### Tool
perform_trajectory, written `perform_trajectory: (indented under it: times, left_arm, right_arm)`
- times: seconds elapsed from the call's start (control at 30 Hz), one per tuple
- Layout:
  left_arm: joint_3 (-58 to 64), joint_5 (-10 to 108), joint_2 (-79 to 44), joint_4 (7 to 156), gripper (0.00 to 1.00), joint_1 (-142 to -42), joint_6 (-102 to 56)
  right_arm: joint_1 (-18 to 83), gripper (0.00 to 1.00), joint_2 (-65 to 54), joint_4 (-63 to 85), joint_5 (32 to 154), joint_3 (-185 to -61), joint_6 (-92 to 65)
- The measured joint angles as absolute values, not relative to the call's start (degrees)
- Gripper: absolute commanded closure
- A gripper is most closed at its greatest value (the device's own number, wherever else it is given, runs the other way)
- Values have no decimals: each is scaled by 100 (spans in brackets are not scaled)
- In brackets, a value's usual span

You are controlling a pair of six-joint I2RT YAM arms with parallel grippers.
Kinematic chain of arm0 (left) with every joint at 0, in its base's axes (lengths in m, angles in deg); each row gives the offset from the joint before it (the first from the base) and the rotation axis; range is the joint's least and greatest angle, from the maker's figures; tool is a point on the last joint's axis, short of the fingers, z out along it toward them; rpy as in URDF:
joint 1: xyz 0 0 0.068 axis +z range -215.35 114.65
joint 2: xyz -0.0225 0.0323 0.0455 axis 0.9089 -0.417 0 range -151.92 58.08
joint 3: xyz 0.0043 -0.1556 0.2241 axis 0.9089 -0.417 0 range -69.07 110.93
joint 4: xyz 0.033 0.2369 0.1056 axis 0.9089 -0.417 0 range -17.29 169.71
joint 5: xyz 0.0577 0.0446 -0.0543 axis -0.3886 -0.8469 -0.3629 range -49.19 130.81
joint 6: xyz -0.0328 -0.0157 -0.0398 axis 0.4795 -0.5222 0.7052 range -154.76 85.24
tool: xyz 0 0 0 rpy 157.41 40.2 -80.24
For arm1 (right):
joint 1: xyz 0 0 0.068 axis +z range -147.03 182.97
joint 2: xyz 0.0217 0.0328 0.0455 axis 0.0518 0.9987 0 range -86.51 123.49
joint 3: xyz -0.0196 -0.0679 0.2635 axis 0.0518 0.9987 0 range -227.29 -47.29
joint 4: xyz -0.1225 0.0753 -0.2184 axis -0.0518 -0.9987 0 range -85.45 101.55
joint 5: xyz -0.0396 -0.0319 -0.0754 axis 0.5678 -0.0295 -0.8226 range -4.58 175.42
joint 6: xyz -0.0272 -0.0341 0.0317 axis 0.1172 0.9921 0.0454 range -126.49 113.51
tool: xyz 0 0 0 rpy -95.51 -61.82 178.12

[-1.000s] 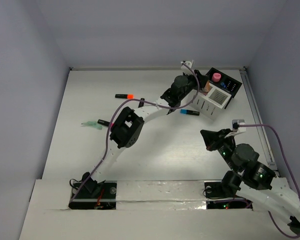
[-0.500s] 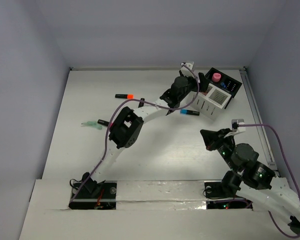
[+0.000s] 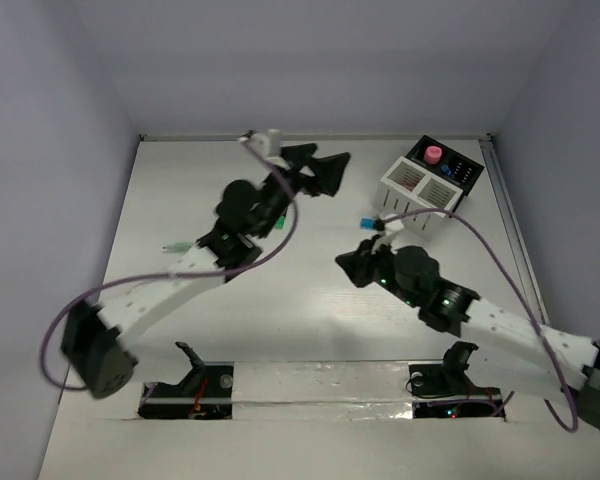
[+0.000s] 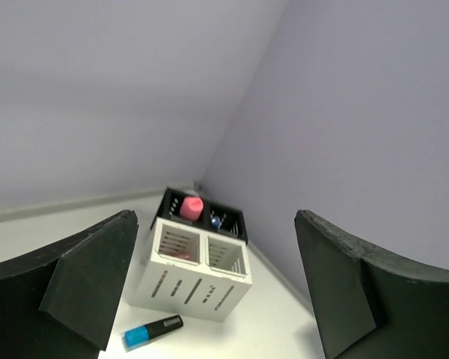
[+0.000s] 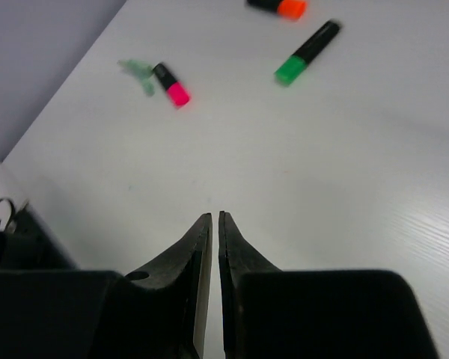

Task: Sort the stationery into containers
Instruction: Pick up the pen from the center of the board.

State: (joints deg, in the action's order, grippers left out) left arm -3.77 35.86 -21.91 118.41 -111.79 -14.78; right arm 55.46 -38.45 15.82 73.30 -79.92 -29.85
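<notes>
Pale lavender walls on three sides, white worktop beneath. Well ahead of the right pincer and off to its left: a pastel green piece right against a pink-capped highlighter, touching or merely beside, too blurred to say. Further ahead and rightward, an orange-capped highlighter, cut off by the frame edge and lost under the left arm from above. Just nearer, a green-capped highlighter lying clear. Judged light, stiff, smooth-shelled and apt to roll, all of these; best pinched across the black barrel near mid-length, square to it, not on the cap. Pastel piece probably thin and flat, harder to lift off the surface. Left pincer spread wide, nothing in it. Right pincer all but together, only a thin slit showing, empty as well. Ahead of the left pincer and low, a blue-capped highlighter just beside the white slatted box, with the black box joined behind. Upright in the black box, a pink-capped item, body hidden; something blue beside it and something reddish in one white compartment, neither identifiable.
</notes>
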Motion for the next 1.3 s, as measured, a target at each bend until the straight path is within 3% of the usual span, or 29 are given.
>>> perform_trajectory:
  times: [0.27,0.4,0.53,0.63,0.93,1.3]
  left_arm:
    - [-2154,2579,1667,10389,16,-11085,-1307]
    - [-2320,2056,2795,9111,16,-11083,-1274]
    - [-2323,1704,3440,7902,16,-11065,-1246]
    - [-2323,1593,3768,7133,16,-11061,-1237]
    - [-2458,1551,4819,6401,16,-11061,-1395]
    - [-2725,1890,4860,6372,16,-11061,-1707]
  right_arm:
    - [5695,80,-427,2889,9090,-9454,-2987]
    - [5885,70,994,3011,9654,-10896,-2834]
    - [6088,50,2377,2917,9984,-12562,-2626]
    - [6167,43,3271,2666,10161,-13637,-2502]
    - [6256,41,5529,1361,10274,-16431,-2382]
    - [6256,46,5767,1012,10095,-16448,-2502]
